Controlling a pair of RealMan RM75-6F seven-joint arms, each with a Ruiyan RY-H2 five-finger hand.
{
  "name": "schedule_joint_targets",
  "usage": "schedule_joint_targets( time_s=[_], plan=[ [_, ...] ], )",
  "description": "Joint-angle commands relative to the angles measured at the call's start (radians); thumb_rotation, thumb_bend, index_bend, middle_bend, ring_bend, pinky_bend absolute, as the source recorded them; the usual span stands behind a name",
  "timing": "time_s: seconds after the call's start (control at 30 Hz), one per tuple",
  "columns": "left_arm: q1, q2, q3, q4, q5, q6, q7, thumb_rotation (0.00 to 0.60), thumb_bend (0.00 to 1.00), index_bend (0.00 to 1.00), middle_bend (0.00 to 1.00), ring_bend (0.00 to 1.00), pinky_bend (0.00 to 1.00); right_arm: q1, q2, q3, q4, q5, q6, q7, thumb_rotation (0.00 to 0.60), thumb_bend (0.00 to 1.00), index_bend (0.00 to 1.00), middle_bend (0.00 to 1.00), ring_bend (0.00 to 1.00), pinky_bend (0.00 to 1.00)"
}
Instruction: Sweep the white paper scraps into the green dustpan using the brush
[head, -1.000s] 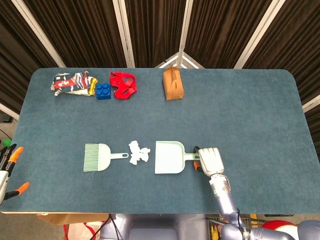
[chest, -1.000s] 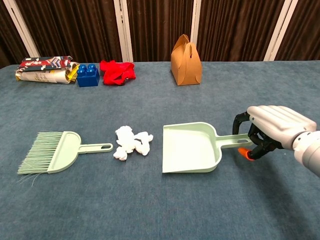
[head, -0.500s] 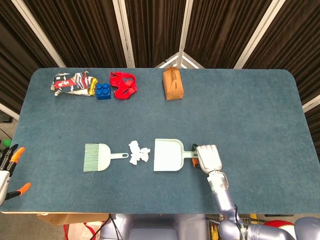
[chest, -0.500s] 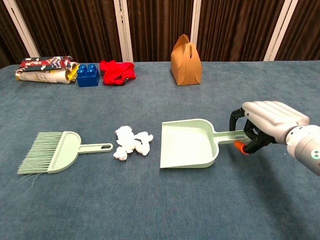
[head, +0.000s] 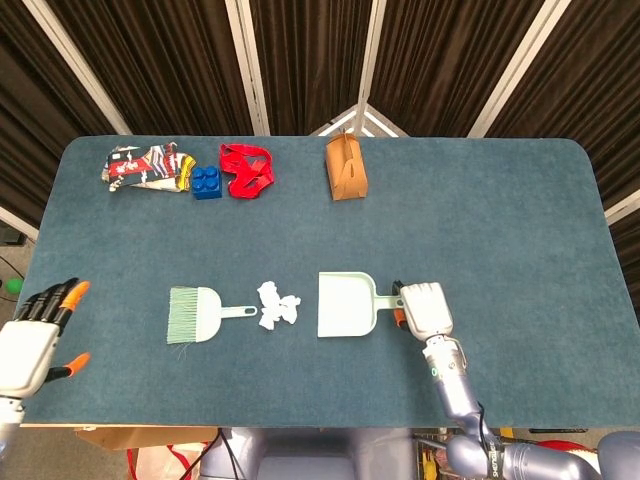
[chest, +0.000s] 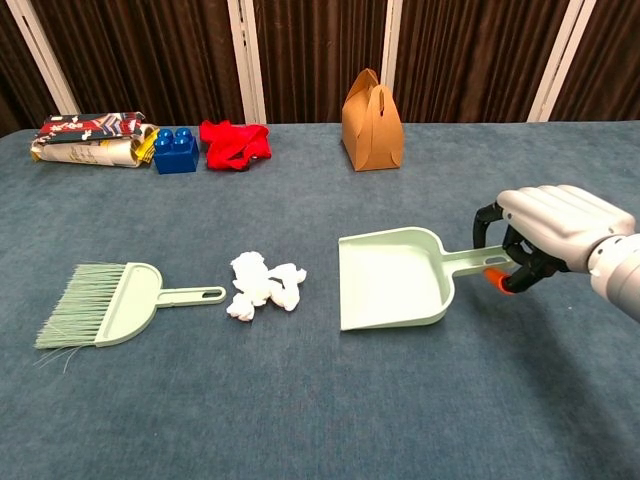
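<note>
A pale green dustpan (head: 347, 304) (chest: 392, 277) lies right of centre, its mouth facing left toward the white paper scraps (head: 276, 305) (chest: 262, 284). My right hand (head: 424, 310) (chest: 555, 238) grips the dustpan's handle, and the pan looks lifted slightly at the handle end. The green brush (head: 197, 314) (chest: 105, 303) lies flat left of the scraps, handle pointing right, with nothing touching it. My left hand (head: 35, 335) hovers past the table's left front corner, fingers spread and holding nothing; the chest view does not show it.
Along the far edge stand a brown paper bag (head: 345, 168) (chest: 371, 122), a red cloth (head: 246, 168) (chest: 234, 143), a blue block (head: 207, 182) (chest: 175, 150) and a printed packet (head: 143, 167) (chest: 90, 138). The blue table (head: 500, 220) spreads wide to the right.
My right hand has carried the dustpan a little to the right, widening the gap to the scraps. My left hand has come further into view at the left edge, fingers spread.
</note>
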Motion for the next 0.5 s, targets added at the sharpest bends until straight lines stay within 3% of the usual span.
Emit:
schedule_joint_targets(
  time_s=[0.03,0.23,0.5],
  plan=[
    [-0.047,-0.012,-0.028,-0.049,-0.065,-0.065,0.088,0.600,0.05,0.16,0.14,0.18,0.28,0.001,0.005,-0.009,0.011,-0.014,0.003,-0.008,0.600,0.47,0.55,0.90,0.89,0.89],
    [-0.115,-0.068,-0.065,-0.069,-0.200,-0.158,0.207,0.600,0.11,0.21,0.25,0.30,0.41,0.004,0.009,-0.007,0.023,-0.013,0.002,-0.007,0.600,0.47,0.55,0.90,0.89,0.89],
    [-0.207,-0.165,-0.127,-0.035,-0.301,-0.184,0.343,0.600,0.29,0.31,0.56,0.57,0.63,0.009,0.018,0.004,0.035,-0.013,0.009,-0.012,0.600,0.47,0.55,0.90,0.89,0.89]
  ],
)
